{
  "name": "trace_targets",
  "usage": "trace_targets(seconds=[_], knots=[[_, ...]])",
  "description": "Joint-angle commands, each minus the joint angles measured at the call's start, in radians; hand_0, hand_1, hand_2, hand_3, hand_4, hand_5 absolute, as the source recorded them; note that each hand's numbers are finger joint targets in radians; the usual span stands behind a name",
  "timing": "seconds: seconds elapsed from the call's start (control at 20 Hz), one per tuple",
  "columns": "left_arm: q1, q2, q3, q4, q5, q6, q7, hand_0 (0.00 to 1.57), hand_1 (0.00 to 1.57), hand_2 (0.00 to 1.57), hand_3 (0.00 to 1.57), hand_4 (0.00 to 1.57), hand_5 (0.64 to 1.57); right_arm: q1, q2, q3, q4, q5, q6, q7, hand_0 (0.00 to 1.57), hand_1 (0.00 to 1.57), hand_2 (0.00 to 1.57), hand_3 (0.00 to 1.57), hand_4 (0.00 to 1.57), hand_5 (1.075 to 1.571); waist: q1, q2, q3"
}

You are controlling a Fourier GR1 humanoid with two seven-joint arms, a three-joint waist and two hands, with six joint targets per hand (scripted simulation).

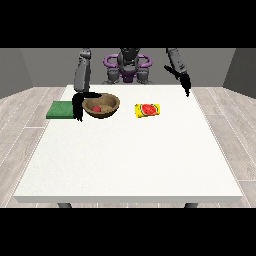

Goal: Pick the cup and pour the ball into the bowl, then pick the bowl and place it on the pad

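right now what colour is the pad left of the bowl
Green. The pad shows best in the front view, lying flat on the table beside the brown bowl.

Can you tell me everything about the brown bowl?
The bowl is brown, looks wooden, round and shallow, standing upright on the white table. A small red ball lies inside it. It sits just right of the green pad, not on it. The black hand at the view's left is at the bowl's left rim, with its thumb reaching over the rim; whether it grips the bowl is unclear. The yellow cup lies apart, to its right.
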Motion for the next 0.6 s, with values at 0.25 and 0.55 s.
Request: trace_targets(seconds=[0.25,0.55], knots=[[-0.059,-0.028,-0.069,-0.077,-0.024,-0.021,0.002,0.00,0.00,0.00,0.00,0.00,0.708,0.094,-0.074,0.167,0.084,0.245,-0.275,0.051,1.57,1.57,1.57,1.57,1.08,1.538,0.133,0.119,0.0039],[-0.121,-0.009,-0.085,-0.110,-0.029,-0.048,-0.006,0.00,0.00,0.00,0.00,0.00,0.711,0.238,-0.166,0.216,-0.007,0.360,-0.501,-0.062,1.57,1.57,1.57,1.57,1.30,1.566,0.230,0.212,-0.0033]])
